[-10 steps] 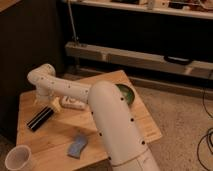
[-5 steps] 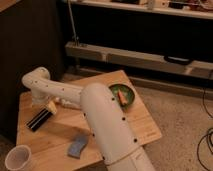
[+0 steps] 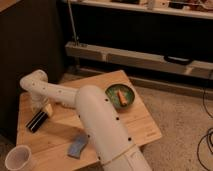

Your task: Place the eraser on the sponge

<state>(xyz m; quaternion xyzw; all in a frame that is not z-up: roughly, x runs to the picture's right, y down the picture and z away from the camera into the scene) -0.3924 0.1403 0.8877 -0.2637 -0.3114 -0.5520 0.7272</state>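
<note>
Where the smooth white arm (image 3: 95, 115) bends down over the wooden table's (image 3: 142, 125) 9 o'clock side, the gripper (image 3: 45, 109) sits at one long striped black eraser's (image 3: 35, 122) upper end, mostly hidden, so its grip cannot be told. One soft blue-grey sponge (image 3: 77, 146) lies apart at the eraser's 4 o'clock. One round white cup (image 3: 18, 159) stands at 7 o'clock.

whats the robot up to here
The robot's arm reaches across the wooden table, with its gripper low at the left side, right by the upper end of the black eraser. The eraser lies flat on the table, not yet lifted. The blue-grey sponge sits apart near the front edge with nothing on it.
</note>
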